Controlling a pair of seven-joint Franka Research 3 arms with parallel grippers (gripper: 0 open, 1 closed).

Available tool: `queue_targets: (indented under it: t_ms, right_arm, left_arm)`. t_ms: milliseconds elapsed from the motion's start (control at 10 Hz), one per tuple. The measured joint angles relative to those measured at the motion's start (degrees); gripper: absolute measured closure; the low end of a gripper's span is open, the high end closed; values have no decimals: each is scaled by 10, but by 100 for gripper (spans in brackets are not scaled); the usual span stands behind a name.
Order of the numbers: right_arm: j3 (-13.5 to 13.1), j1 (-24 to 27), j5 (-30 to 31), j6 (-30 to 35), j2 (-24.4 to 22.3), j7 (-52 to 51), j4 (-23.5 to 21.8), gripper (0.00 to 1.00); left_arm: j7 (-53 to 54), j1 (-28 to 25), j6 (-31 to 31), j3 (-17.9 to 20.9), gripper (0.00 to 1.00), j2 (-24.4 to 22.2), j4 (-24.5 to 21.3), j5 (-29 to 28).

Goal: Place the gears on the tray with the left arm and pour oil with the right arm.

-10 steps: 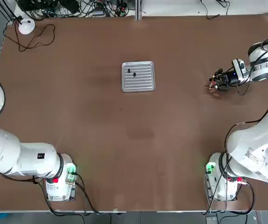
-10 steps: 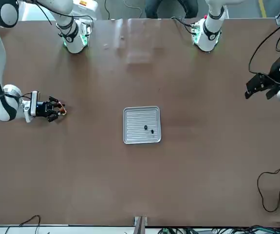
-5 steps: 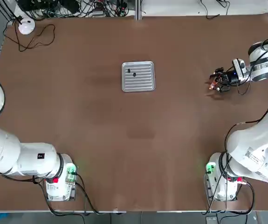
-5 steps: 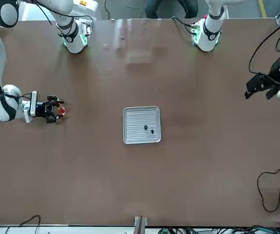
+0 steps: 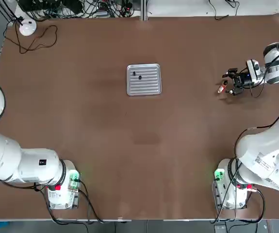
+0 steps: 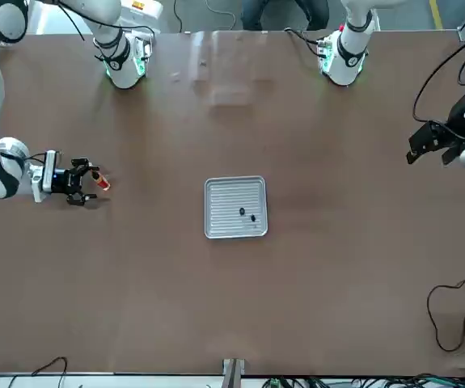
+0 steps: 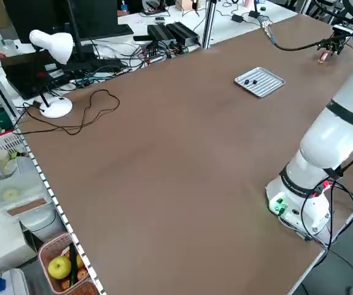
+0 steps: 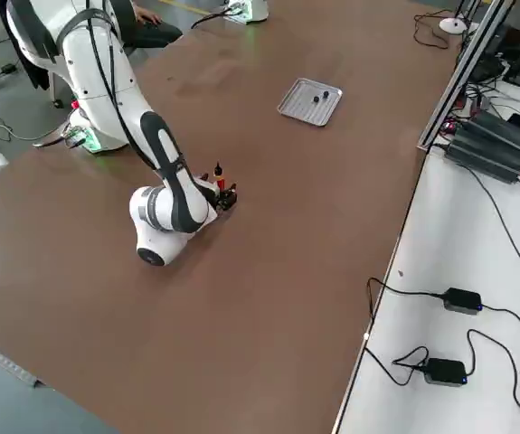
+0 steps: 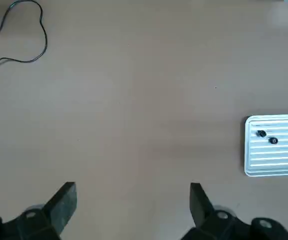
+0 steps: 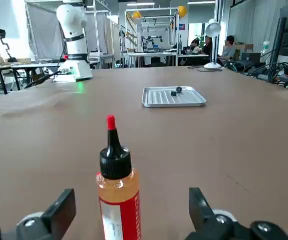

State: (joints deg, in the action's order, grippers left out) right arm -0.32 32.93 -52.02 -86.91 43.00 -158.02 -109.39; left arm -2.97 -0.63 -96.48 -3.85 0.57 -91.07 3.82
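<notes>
The silvery ribbed tray [image 5: 143, 79] lies mid-table, and both dark gears [image 5: 134, 74] rest on its ribs, clearly seen in the left wrist view [image 9: 261, 133]. Near the table's right side the orange-red oil bottle [image 5: 221, 88] stands upright on the bare tabletop. My right gripper [image 5: 230, 83] is open just behind the bottle, a finger on either side, not touching it; the right wrist view shows the oil bottle [image 10: 116, 190] free between the spread fingers. My left gripper [image 6: 416, 149] hovers open and empty high over the table's left edge.
A white desk lamp [image 5: 27, 26] and its black cable [image 5: 40, 41] sit at the far left corner. Both arm bases [image 5: 61, 187] stand at the near edge. Benches with cables and electronics border the far side.
My right gripper has opened, let go of the oil bottle and drawn back toward the right edge. The bottle stays standing. The left arm has not moved.
</notes>
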Motion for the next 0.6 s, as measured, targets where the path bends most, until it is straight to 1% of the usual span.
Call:
queue_targets:
  t_ms: [200,400,600]
  right_arm:
    - [-1,5,2,0,-15,0,2,0]
    - [-6,8,14,-2,-41,4,7,0]
    - [-21,10,50,-4,-71,14,15,0]
  left_arm:
    - [0,0,-1,0,0,0,0,0]
    - [0,0,-2,0,0,0,2,0]
    - [0,0,-2,0,0,0,3,0]
